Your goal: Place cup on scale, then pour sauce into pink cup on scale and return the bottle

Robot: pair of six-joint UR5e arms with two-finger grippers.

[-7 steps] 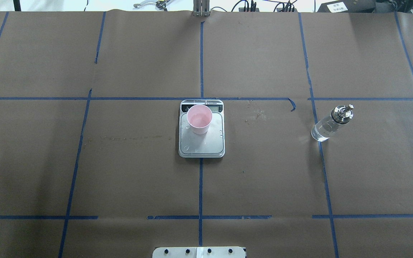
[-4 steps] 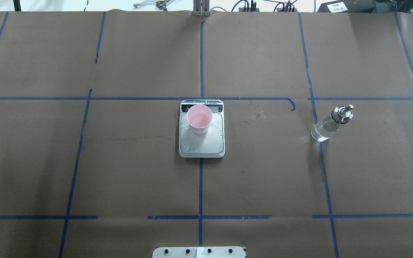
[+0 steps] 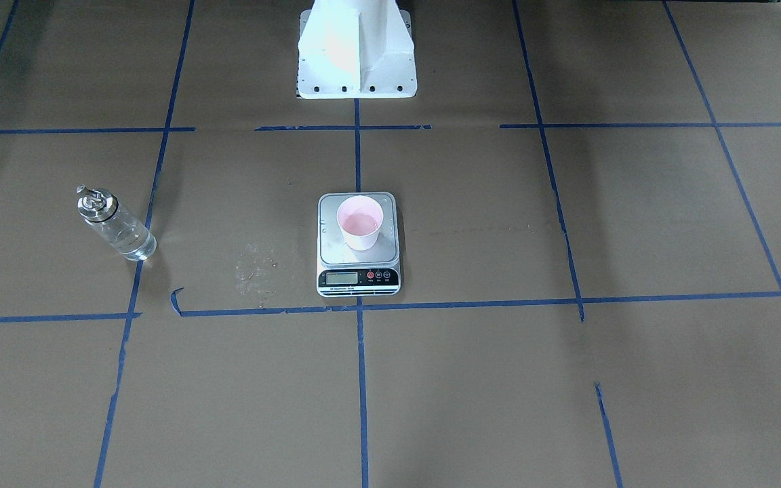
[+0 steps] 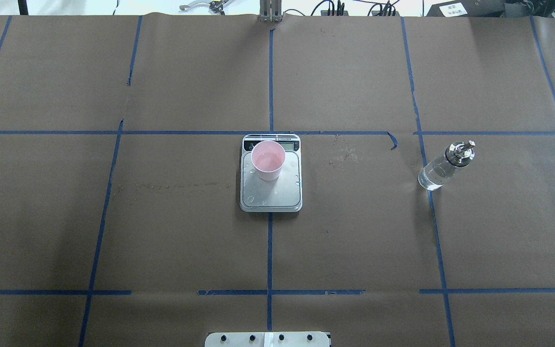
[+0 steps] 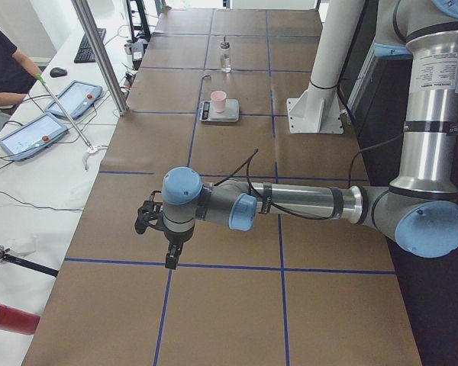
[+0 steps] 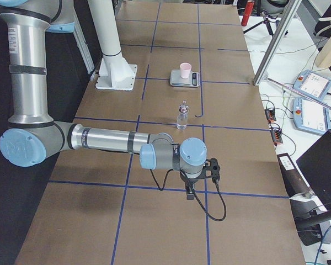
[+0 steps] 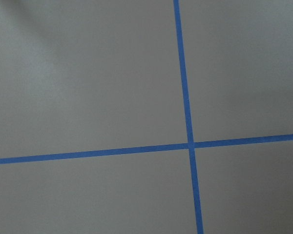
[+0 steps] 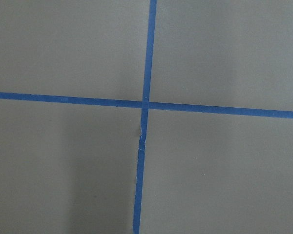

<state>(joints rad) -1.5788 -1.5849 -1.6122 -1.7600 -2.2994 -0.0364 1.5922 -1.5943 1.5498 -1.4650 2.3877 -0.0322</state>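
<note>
Pink cup (image 4: pixel 268 161) sits upright on scale (image 4: pixel 280 195), liquid inside. Bottle (image 4: pixel 439 171) stands upright on table (image 4: pixel 354 241), well apart on robot's right. Right gripper (image 6: pixel 188 191) is nearer than left gripper (image 5: pixel 170 258). Can't tell whether either is open or closed. Task looks done.

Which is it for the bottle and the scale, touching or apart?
Apart. The overhead view shows the bottle standing far to the right of the scale, with a wide gap between them.

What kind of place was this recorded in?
Probably a robotics lab workcell: a paper-covered table taped into a blue grid, an industrial robot arm reaching over it, and teach pendants lying alongside.
</note>
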